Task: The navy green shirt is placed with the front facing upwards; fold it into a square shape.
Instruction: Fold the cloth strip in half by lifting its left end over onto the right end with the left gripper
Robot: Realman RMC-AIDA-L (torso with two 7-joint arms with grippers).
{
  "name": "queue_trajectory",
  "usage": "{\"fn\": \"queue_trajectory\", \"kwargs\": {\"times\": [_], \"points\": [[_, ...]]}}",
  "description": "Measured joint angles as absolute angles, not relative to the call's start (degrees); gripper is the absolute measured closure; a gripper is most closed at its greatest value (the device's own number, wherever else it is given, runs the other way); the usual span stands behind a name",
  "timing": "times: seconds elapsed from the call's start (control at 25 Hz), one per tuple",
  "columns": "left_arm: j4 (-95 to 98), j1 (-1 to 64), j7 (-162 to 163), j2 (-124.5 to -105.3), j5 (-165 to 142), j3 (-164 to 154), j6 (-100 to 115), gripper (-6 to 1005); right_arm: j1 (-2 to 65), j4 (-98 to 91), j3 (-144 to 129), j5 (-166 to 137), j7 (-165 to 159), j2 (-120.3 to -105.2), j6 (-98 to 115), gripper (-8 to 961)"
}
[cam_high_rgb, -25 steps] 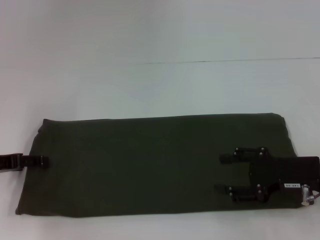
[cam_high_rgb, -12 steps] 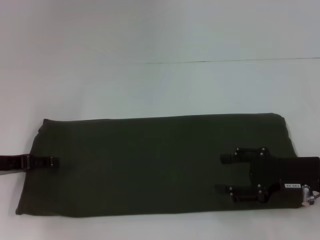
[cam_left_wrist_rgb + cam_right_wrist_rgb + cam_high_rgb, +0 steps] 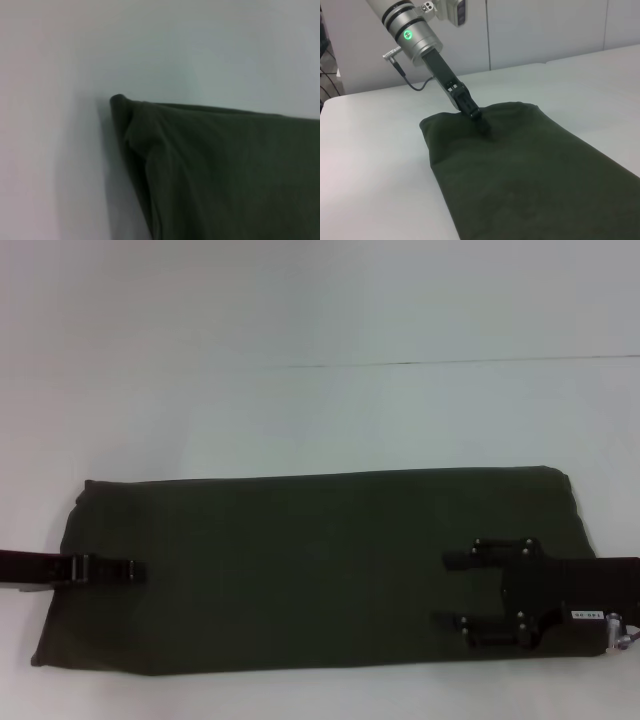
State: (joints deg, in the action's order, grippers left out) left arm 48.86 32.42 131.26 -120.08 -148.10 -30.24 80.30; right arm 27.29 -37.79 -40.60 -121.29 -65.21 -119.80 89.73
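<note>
The navy green shirt (image 3: 300, 570) lies on the white table as a long flat dark band running left to right, with no print showing. It also shows in the left wrist view (image 3: 225, 170) and the right wrist view (image 3: 520, 170). My left gripper (image 3: 135, 570) reaches in from the left, low over the shirt's left end, and appears as a thin black bar. The right wrist view shows this left gripper (image 3: 474, 112) at the shirt's far end. My right gripper (image 3: 442, 589) is open over the shirt's right part, both fingers pointing left with nothing between them.
The white table (image 3: 300, 410) stretches wide behind the shirt, with a thin seam (image 3: 450, 362) across it. Grey wall panels stand beyond the table in the right wrist view. The shirt's near edge runs close to the table's front.
My left gripper has slid rightward, farther in over the shirt's left end. The right gripper has barely shifted, and the shirt keeps its shape.
</note>
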Motion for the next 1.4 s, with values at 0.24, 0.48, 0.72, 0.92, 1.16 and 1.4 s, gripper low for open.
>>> {"fn": "queue_trajectory", "kwargs": {"times": [0.24,0.48,0.72,0.92,1.16,1.4], "points": [[49.08,32.47,131.34,-120.58,-148.13,-30.96,80.52,166,27.22,-37.68,-40.60,-121.31,-65.21,-119.80,89.74,174],[49.26,32.73,131.26,-120.67,-148.10,-31.12,80.97,440,27.24,-37.35,-40.60,-121.38,-65.21,-119.80,89.74,174],[49.35,32.95,131.23,-120.68,-148.07,-31.15,81.13,764,27.25,-37.29,-40.60,-121.38,-65.21,-119.80,89.75,176],[49.39,32.96,131.23,-120.67,-148.02,-31.46,81.14,844,27.25,-37.27,-40.60,-121.38,-65.21,-119.80,89.78,178],[50.83,32.59,131.54,-120.45,-148.28,-31.48,80.91,903,27.25,-37.26,-40.61,-121.33,-64.91,-119.80,89.82,178],[56.26,29.87,131.37,-120.11,-148.48,-31.05,81.20,913,27.40,-36.95,-40.60,-120.89,-64.61,-119.80,89.25,178]]}}
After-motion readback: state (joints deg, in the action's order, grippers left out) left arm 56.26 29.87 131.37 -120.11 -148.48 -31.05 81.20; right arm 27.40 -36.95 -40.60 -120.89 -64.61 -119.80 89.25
